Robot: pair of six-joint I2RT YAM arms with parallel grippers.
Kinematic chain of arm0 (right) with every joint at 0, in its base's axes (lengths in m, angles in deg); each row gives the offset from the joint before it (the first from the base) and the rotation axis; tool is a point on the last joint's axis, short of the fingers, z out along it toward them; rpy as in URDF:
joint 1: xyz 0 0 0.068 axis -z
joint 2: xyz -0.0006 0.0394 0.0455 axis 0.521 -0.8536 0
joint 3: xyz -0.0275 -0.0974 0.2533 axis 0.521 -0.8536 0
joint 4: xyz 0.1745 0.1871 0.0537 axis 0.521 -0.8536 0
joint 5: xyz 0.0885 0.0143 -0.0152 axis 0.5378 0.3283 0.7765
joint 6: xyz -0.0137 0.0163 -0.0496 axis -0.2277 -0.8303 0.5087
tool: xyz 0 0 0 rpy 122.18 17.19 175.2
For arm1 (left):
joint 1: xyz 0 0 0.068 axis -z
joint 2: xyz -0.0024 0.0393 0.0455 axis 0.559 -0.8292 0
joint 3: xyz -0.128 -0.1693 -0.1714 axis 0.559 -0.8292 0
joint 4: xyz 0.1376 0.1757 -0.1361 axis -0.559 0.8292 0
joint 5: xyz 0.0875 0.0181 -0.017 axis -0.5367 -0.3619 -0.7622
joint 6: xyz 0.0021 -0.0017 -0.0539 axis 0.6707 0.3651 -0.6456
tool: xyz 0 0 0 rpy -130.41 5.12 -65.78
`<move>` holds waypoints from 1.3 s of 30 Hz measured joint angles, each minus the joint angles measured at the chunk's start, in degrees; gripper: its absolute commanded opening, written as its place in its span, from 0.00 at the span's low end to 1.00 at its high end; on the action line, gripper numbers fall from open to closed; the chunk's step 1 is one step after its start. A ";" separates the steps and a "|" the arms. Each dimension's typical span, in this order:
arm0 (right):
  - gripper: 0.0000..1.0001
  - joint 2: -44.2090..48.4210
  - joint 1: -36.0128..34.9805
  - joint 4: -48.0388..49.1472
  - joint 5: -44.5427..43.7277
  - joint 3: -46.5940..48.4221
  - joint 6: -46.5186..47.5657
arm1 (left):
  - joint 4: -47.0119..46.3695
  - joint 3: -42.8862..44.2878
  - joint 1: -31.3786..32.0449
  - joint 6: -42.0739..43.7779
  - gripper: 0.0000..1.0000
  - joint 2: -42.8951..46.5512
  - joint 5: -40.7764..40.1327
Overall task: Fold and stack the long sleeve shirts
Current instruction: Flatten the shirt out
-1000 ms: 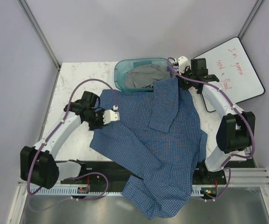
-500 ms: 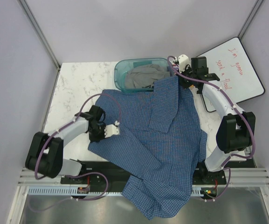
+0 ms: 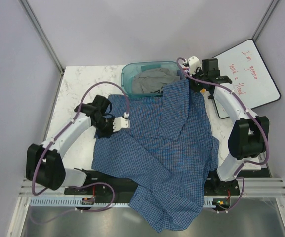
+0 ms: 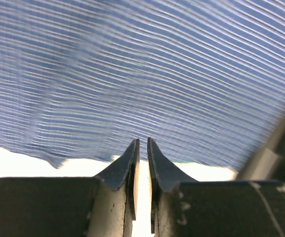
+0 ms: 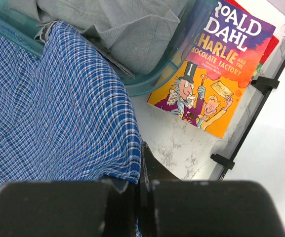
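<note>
One blue checked long sleeve shirt (image 3: 172,148) lies spread over the table, and its lower part hangs off the front edge. My right gripper (image 3: 194,85) is at the shirt's far right corner beside the basket. It is shut on the cloth's edge (image 5: 58,108), which folds over the left finger of the right gripper (image 5: 140,153). My left gripper (image 3: 127,122) sits at the shirt's left side. In the left wrist view the left gripper (image 4: 142,142) has its jaws a thin slit apart with light showing through. The blurred checked cloth (image 4: 157,74) lies just past the tips.
A teal basket (image 3: 132,71) at the back holds a grey garment (image 3: 154,80). A colourful Roald Dahl book (image 5: 216,74) lies on the marble beside the basket's rim (image 5: 152,86). A whiteboard (image 3: 246,74) with red writing leans at the far right.
The left arm swung toward the front edge along the shirt's left side, then back up, and its jaws narrowed. The shirt's left edge shifted slightly. The right arm and its grip stayed put.
</note>
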 measured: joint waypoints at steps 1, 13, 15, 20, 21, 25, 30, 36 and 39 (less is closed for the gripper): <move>0.03 -0.02 0.00 -0.04 0.00 0.09 0.02 | -2.34 0.83 -0.44 -0.50 0.18 -1.95 -0.04; 0.02 -1.46 -0.02 -0.28 -0.15 2.91 0.50 | -16.22 -8.70 -1.84 -1.27 0.15 -12.28 -6.86; 0.02 -2.47 -0.02 -0.28 -0.22 4.02 0.59 | -16.04 -12.74 -1.84 -0.42 0.14 -8.37 -8.24; 0.02 -6.36 -0.17 -0.04 -0.39 8.90 0.55 | -11.08 -20.44 -1.40 1.29 0.15 0.96 -9.51; 0.03 -7.19 -0.26 0.15 -0.39 9.94 0.44 | -9.40 -20.87 -1.03 1.36 0.18 1.70 -9.38; 0.03 -8.48 -0.68 0.15 0.22 11.61 0.22 | -1.88 -18.82 0.79 1.57 0.36 2.45 -6.60; 0.03 -6.43 -0.90 -0.52 0.96 8.85 1.38 | 4.33 -2.71 -3.80 1.53 0.47 -1.73 0.92; 0.04 3.67 -1.14 -3.06 2.25 -1.49 2.80 | -5.77 11.85 -7.69 -3.04 0.45 -14.10 3.48; 0.04 6.62 -1.16 -3.76 3.43 -2.58 2.75 | -9.62 12.72 -7.69 -5.14 0.43 -19.87 3.06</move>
